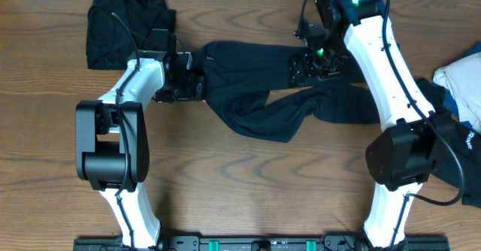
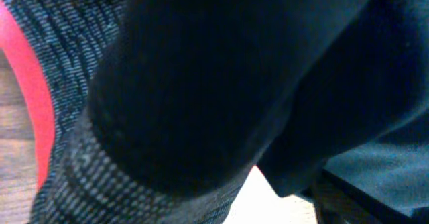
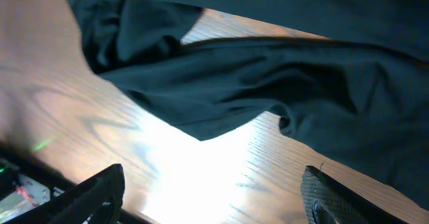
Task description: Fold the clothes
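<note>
Long black trousers (image 1: 285, 93) lie spread across the middle of the table, legs running right. My left gripper (image 1: 189, 77) is at their waistband end. In the left wrist view black fabric (image 2: 221, 83) fills the frame close up, with grey knit and a coral-red band (image 2: 27, 90) at the left; the fingers are hidden by cloth, which is not yet gripped. My right gripper (image 1: 310, 65) hovers over the upper leg. In the right wrist view it (image 3: 213, 174) is open wide and empty above bare wood, with the trousers (image 3: 268, 83) beyond.
A heap of black garments (image 1: 124, 22) lies at the back left. White and blue clothes (image 1: 460, 82) lie at the right edge, with more dark fabric (image 1: 455, 153) by the right arm's base. The table is brown wood (image 1: 248, 183).
</note>
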Controlling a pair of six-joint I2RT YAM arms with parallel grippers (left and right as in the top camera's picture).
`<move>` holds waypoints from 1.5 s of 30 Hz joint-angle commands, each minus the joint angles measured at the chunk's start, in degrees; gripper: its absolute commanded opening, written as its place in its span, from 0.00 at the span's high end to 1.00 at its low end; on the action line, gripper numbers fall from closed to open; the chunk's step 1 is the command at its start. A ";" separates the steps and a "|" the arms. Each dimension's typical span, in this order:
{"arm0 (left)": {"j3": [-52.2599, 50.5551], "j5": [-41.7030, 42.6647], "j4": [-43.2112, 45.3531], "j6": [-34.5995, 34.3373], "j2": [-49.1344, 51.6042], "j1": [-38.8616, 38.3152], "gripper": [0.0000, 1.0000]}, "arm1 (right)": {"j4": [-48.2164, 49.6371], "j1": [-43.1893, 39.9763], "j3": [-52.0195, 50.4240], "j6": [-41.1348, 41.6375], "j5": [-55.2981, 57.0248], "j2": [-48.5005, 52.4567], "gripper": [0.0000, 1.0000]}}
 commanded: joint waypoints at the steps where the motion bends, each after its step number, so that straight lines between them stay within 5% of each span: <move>1: -0.15 -0.17 -0.20 0.22 2.38 0.13 0.21 | 0.31 0.11 -1.27 1.22 1.36 0.07 0.18; 7: -0.15 -2.78 0.33 0.66 2.40 0.13 0.34 | 1.86 0.00 -3.30 1.22 1.36 0.07 0.18; 17: -0.13 -13.20 2.43 -2.25 2.38 0.13 0.28 | 3.23 0.11 -3.82 1.20 1.36 0.07 0.18; 45: -0.13 -16.72 7.30 -7.63 2.21 0.24 0.27 | 5.90 0.37 -3.87 1.18 1.38 0.09 0.17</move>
